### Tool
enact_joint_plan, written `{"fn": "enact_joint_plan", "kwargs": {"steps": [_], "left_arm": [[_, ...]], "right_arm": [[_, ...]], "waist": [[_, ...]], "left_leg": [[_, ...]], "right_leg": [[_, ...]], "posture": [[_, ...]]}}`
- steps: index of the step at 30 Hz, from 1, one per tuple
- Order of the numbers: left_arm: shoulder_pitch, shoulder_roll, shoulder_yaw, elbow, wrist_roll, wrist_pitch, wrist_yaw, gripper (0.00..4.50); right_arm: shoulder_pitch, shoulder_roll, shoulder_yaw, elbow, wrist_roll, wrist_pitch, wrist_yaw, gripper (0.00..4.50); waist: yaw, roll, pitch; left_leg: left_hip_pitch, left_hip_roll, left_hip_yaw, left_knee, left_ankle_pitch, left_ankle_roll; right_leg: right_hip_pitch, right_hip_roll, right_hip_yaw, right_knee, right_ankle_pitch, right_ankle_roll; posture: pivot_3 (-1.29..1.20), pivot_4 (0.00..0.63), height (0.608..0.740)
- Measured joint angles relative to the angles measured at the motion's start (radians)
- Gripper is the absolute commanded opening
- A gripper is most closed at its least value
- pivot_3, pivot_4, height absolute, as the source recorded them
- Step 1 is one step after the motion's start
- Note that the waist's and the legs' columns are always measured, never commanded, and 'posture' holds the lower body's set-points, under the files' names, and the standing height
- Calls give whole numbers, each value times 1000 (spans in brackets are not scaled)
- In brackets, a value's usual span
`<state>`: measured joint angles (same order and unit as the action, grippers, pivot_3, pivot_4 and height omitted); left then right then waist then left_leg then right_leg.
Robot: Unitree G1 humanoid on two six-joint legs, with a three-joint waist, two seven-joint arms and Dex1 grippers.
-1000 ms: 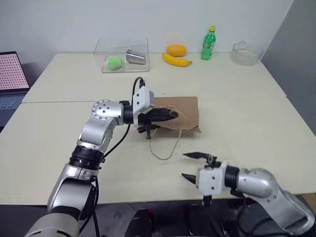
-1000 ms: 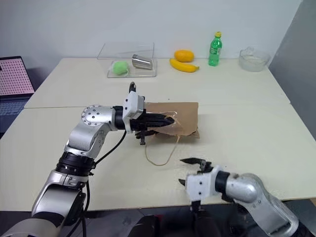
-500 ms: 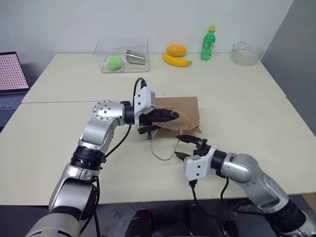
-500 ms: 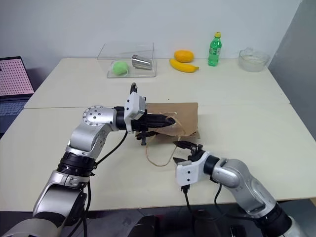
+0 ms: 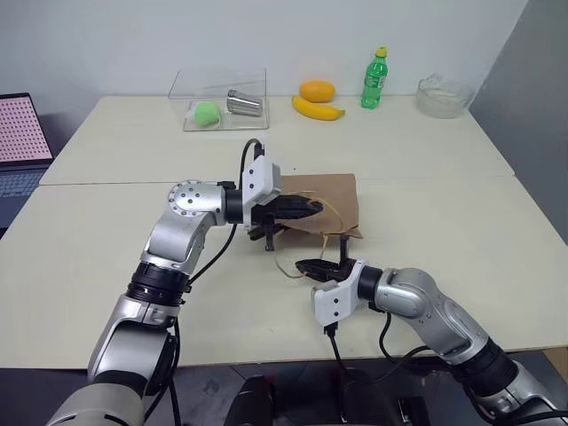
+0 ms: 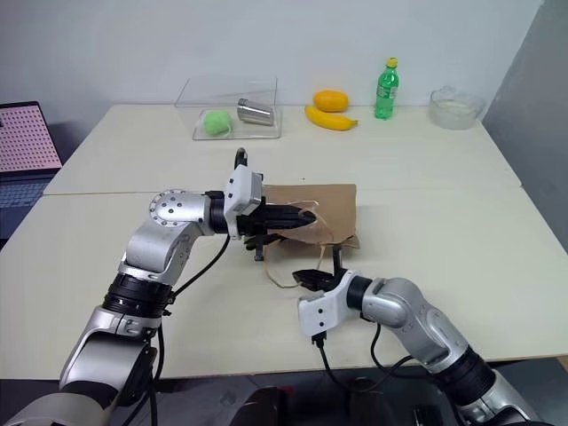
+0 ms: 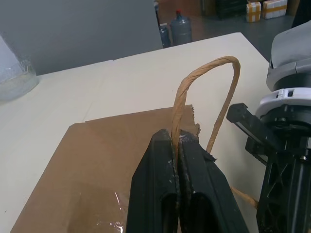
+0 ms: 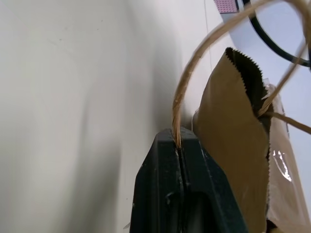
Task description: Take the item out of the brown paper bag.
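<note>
Pinching one tan loop handle each, both tools (image 5: 306,209) (image 5: 306,265) grip the creased brown paper bag (image 5: 342,197); nothing is out yet.

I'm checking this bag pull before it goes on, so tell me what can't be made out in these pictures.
- Ketchup bottle: hidden in every view; the brown paper bag lies flat and its paper covers whatever is inside.
- Bag mouth: in the head views the left tool covers it.
- Far handle's root: in the left wrist view, behind the left tool's fingers.
- Bag's lower end: cut off by the right wrist view's edge.
</note>
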<state>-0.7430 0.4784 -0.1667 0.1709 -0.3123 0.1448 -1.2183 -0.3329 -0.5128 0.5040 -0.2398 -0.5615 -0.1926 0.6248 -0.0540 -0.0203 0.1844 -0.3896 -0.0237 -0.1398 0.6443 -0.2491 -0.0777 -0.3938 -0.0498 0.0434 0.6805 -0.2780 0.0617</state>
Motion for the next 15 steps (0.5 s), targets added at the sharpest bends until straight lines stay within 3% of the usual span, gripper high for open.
{"fn": "enact_joint_plan", "kwargs": {"steps": [5,15], "left_arm": [[-18,-7,10,10,-2,33,17,0],[-201,-64,57,155,-16,113,62,0]], "right_arm": [[38,-2,-10,1,8,25,28,31],[104,-38,-16,-2,10,49,71,31]], "waist": [[1,0,0],[1,0,0]], "left_leg": [[0,0,0,0,0,0],[0,0,0,0,0,0]], "right_leg": [[0,0,0,0,0,0],[0,0,0,0,0,0]], "posture": [[0,150,740],[0,150,740]]}}
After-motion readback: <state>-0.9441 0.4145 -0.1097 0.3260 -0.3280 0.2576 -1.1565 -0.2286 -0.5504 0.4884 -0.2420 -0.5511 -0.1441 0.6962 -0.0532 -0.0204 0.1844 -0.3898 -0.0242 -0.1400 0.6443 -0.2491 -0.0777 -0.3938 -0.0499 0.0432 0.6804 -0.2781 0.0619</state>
